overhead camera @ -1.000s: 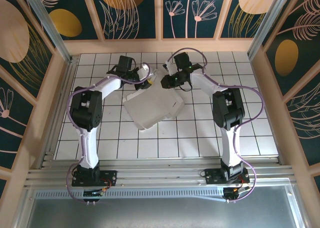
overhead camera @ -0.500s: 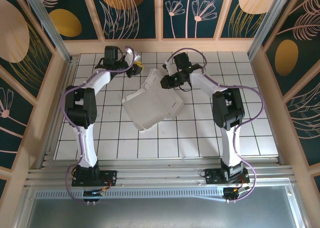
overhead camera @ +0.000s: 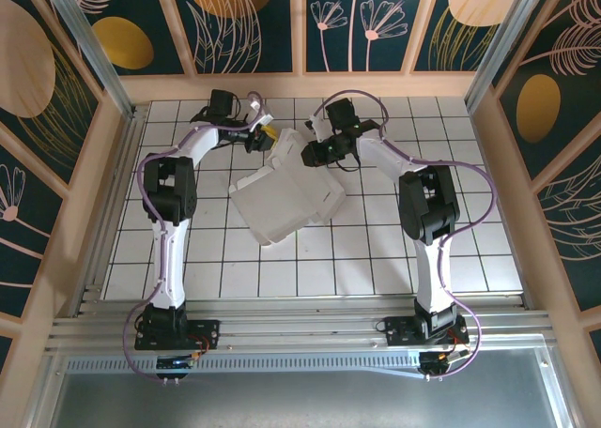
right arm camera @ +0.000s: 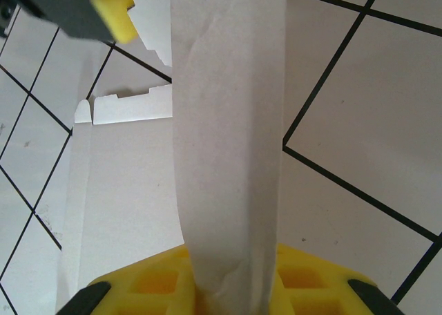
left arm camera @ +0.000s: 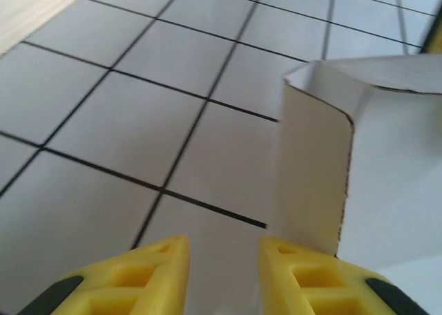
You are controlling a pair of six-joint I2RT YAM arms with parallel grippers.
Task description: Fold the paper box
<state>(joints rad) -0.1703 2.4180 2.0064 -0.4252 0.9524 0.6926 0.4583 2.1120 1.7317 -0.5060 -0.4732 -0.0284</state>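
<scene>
Tiled table [overhead camera: 376, 259]: the paper box [overhead camera: 286, 203] sits mid-table, only partly folded, lots left I think. Right claw [overhead camera: 315, 152] pinches the far flap [right arm camera: 228, 121] up. Left claw [overhead camera: 268, 135] is open w/ nothing in it, just beside the side flap [left arm camera: 311, 170].

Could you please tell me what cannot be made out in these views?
1. Top external: the far side of the paper box is hidden under the right gripper and its wrist.
2. Right wrist: the held flap covers the spot where the gripper pinches it.
3. Left wrist: the box runs off the right edge; whether the left gripper touches it is unclear.
</scene>
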